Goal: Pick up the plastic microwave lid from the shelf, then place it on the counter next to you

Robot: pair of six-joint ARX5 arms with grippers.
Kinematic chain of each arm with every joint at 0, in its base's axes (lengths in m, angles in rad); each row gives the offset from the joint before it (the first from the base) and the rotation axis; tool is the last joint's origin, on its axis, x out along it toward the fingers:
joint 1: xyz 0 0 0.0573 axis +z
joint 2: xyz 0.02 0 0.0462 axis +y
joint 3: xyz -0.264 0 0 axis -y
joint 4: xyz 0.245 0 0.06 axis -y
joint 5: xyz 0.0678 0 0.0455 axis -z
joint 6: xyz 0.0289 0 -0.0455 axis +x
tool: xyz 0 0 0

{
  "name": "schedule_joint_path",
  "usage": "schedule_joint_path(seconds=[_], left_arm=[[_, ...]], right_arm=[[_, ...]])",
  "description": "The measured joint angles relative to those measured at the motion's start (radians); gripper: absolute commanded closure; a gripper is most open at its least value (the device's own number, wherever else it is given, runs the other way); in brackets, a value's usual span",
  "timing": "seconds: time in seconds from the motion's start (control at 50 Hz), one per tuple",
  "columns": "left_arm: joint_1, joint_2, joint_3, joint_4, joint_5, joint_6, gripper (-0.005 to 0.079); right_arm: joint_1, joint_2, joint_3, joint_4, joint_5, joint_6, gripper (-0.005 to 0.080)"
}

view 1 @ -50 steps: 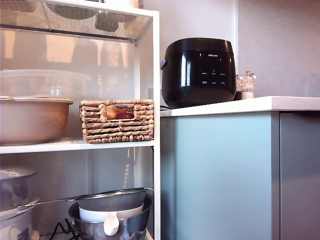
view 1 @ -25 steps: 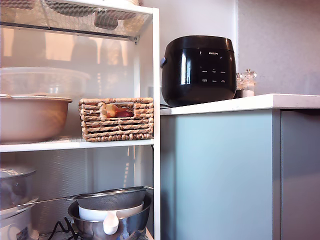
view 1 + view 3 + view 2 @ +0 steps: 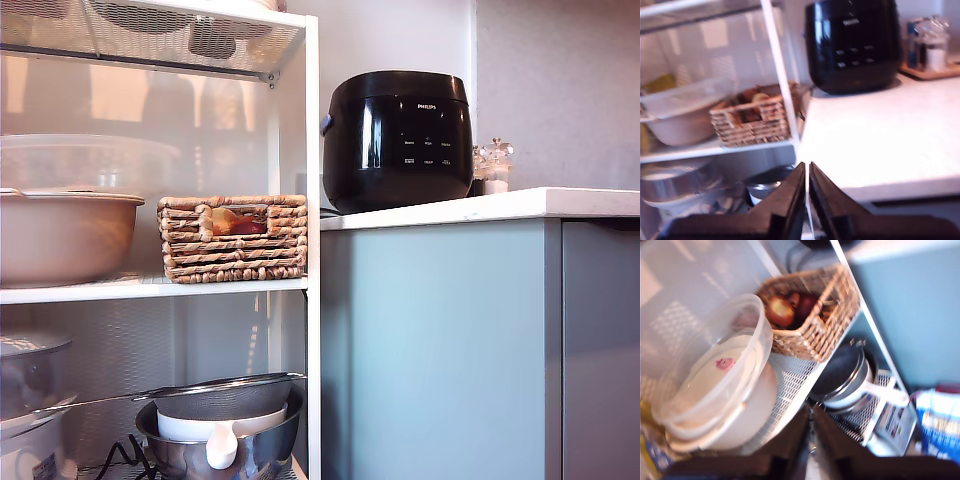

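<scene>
While both grippers hang clear of the shelf, the lid sits inverted in the beige bowl on the middle board, beside the basket. My first gripper and my second gripper have jaws nearly touching, holding nothing. The cooker stands on the counter.

The lid is clear, frosted plastic with a small red mark. The shelf is white, the cooker glossy black.
</scene>
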Motion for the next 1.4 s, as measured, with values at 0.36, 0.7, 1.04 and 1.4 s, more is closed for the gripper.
schedule_joint_path(seconds=[0.36,0.7,1.04,1.4], left_arm=[[0.000,0.295,0.141,-0.006,-0.079,0.213,0.0461],[0.000,0.467,0.272,0.053,-0.131,0.336,0.0330],[0.000,0.694,0.610,-0.210,-0.187,0.336,0.0335],[0.000,0.861,0.752,-0.295,-0.256,0.397,0.0335]], right_arm=[[0.046,0.000,0.062,-0.038,-0.080,0.003,0.0764],[0.071,0.000,0.062,-0.073,-0.096,0.008,0.0764],[0.071,0.000,0.062,-0.130,-0.096,0.008,0.0764],[0.071,0.000,0.062,-0.130,-0.096,0.008,0.0764]])
